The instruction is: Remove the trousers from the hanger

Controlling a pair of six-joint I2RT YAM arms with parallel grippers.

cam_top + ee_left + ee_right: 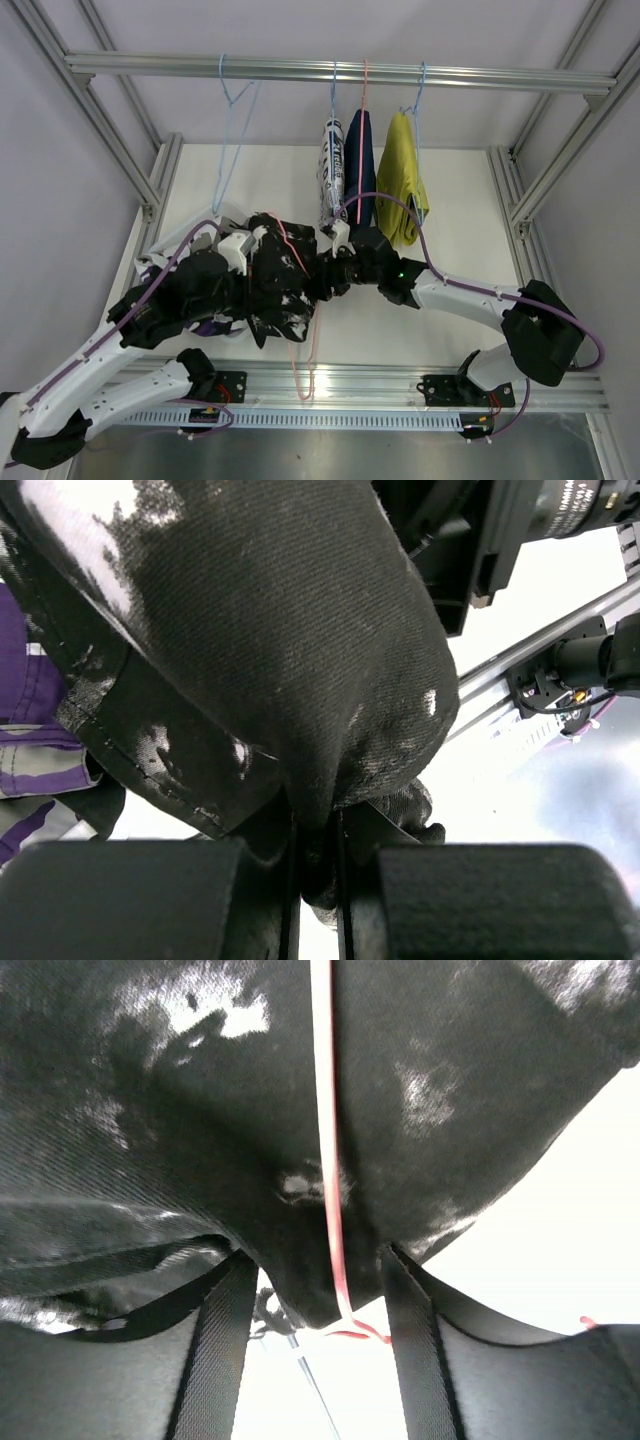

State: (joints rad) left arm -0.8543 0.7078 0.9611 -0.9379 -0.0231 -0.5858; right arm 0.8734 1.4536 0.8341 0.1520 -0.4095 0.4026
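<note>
While the left hand point(318, 832) pinches black, white-speckled cloth trousers point(300, 630), the right hand point(320, 1295) is spread around a pink wire hanger point(326, 1140) above a white desk point(450, 310).

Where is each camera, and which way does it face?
Top external: above and behind the arm bases, looking down at table and rail; left arm and right arm show.
Left wrist: on the left arm, facing the black speckled trousers pinched in the left tool.
Right wrist: on the right arm, facing the pink hanger inside the open right tool.
Shared: both wrist views show those trousers.
</note>
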